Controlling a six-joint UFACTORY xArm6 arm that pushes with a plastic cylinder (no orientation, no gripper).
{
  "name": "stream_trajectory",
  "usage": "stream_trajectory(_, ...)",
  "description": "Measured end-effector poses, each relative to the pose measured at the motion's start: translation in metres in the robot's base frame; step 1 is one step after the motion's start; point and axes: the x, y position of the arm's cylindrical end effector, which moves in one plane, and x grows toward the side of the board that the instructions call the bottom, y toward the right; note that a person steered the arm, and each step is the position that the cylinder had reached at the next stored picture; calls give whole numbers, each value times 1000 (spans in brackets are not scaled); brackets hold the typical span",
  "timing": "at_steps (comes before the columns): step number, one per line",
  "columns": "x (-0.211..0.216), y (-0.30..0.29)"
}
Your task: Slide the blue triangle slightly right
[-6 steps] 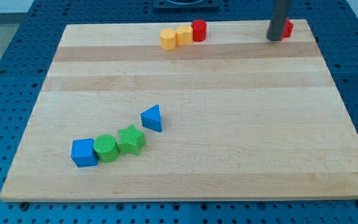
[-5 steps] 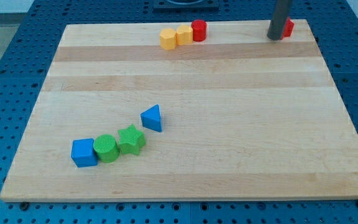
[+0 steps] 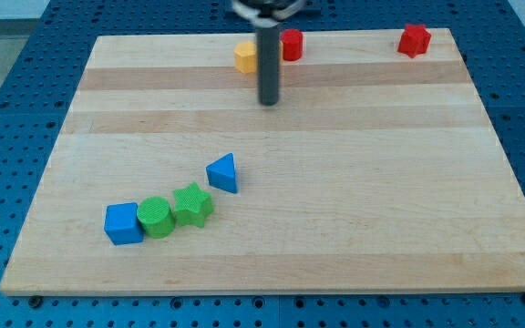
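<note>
The blue triangle (image 3: 223, 173) lies on the wooden board (image 3: 354, 182), left of the middle and toward the view's bottom. My tip (image 3: 269, 102) is above it in the view and a little to its right, well apart from it. The dark rod rises from the tip to the view's top and hides part of a yellow block behind it.
A green star (image 3: 192, 205), a green cylinder (image 3: 155, 217) and a blue cube (image 3: 123, 223) sit in a row left below the triangle. A yellow block (image 3: 245, 56) and a red cylinder (image 3: 292, 44) sit at the top edge. A red star (image 3: 415, 39) sits top right.
The rod has moved from the top right, beside the red star, leftward and down to the top middle of the board. The red star now shows whole. No block has moved.
</note>
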Motion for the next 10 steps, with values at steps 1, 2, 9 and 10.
stream_trajectory(1, 33, -60)
stream_trajectory(2, 70, -105)
stream_trajectory(9, 132, -44)
stream_trajectory(10, 135, -19)
